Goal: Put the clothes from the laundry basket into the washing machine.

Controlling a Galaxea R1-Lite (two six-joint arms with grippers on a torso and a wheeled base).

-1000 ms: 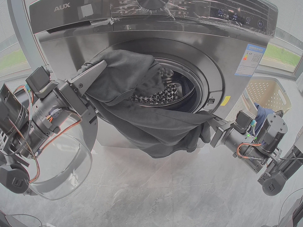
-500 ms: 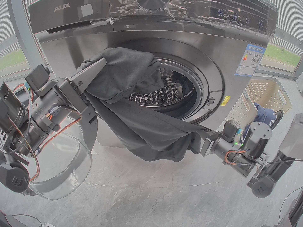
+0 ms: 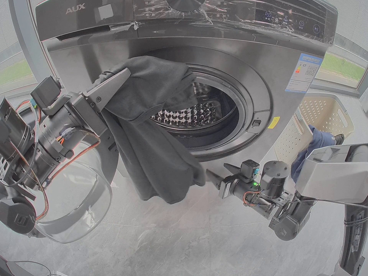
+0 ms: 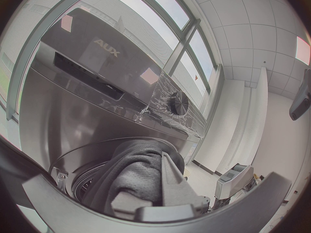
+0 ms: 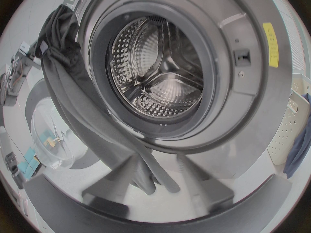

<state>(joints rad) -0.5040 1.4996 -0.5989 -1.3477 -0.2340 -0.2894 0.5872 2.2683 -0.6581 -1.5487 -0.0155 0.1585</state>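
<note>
Dark grey garment [image 3: 153, 96] hangs from the left gripper [image 3: 122, 78], whose jaws are clamped on a bunched upper part of it, up by the upper left of the washing machine [image 3: 88, 62] opening. From there the cloth covers the left edge of the round opening and falls in a long fold down the front of the machine, its lower end hanging free above the floor. Past the cloth I can see the shiny perforated drum [image 3: 193, 115].

The right gripper [image 3: 221, 172] sits low, in front of the machine and beneath the opening, with its jaws apart. The hanging tip of the garment touches the nearer finger, and in the right wrist view a strip of it dangles between the two fingers [image 5: 128, 172].

The glass door [image 3: 76, 200] stands swung open on the left, below the left arm. To the right of the machine, the pale laundry basket [image 3: 326, 114] stands with a blue garment [image 3: 312, 146] draped over its rim.
</note>
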